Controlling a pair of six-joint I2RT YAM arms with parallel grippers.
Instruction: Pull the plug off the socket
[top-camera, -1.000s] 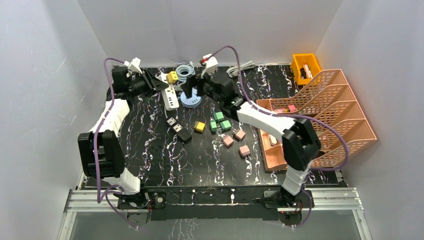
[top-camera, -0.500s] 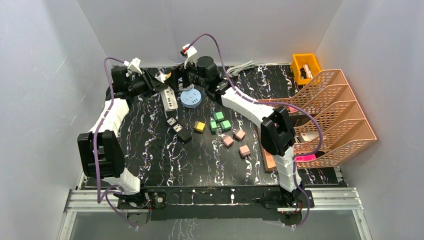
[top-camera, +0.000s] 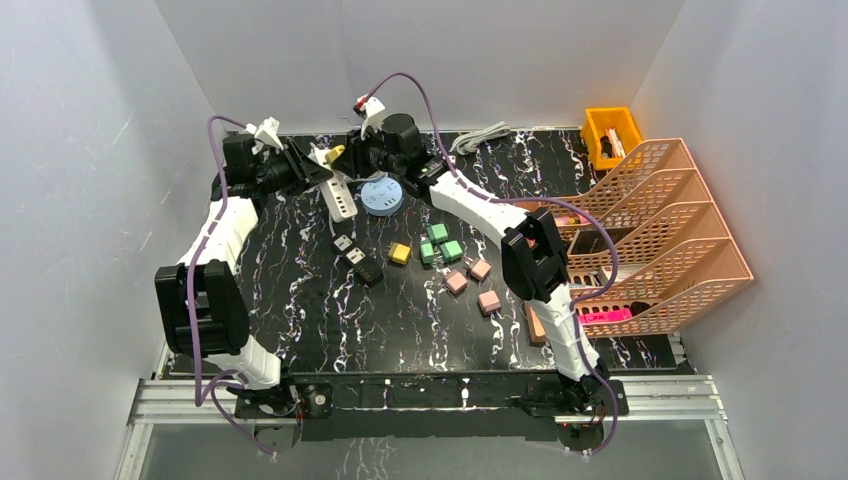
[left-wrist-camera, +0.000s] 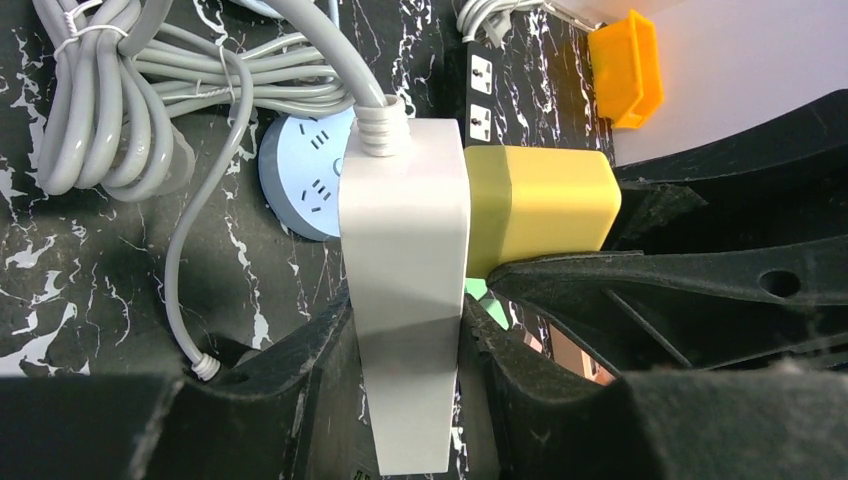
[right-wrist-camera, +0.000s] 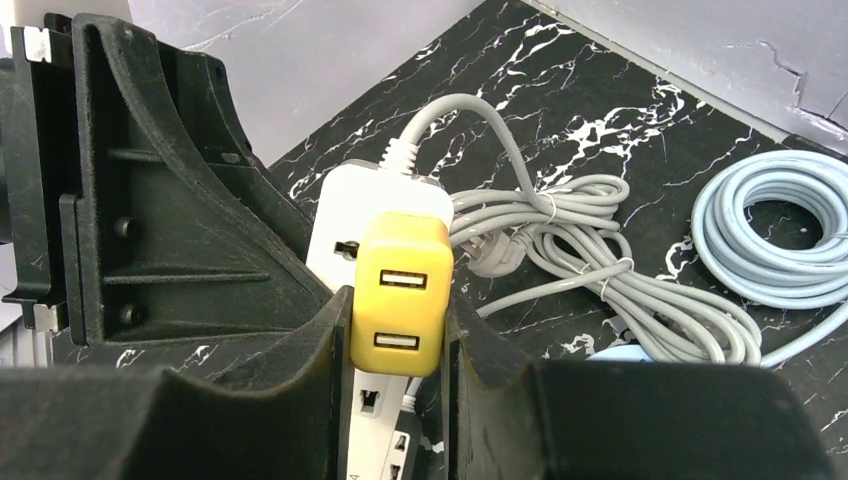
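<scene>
Far-left area of the table: the left gripper (left-wrist-camera: 408, 340) is clenched across the sides of the white power strip (left-wrist-camera: 405, 230). The yellow plug (right-wrist-camera: 400, 290) sits flush in the strip's socket near its cable end. The right gripper (right-wrist-camera: 398, 330) is closed on the plug's two sides. Just right of it lie a round blue socket (top-camera: 381, 196) and a coiled grey cable (right-wrist-camera: 590, 260). Pink trays (top-camera: 660, 230) stand at the far right.

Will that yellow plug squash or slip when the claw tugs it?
The yellow plug looks like a hard, boxy shell, so it probably won't squash. Its smooth sides might slip, though the right claw clamps two flat faces. It's seated flush in the white power strip, so it may resist, then pop free.
</scene>
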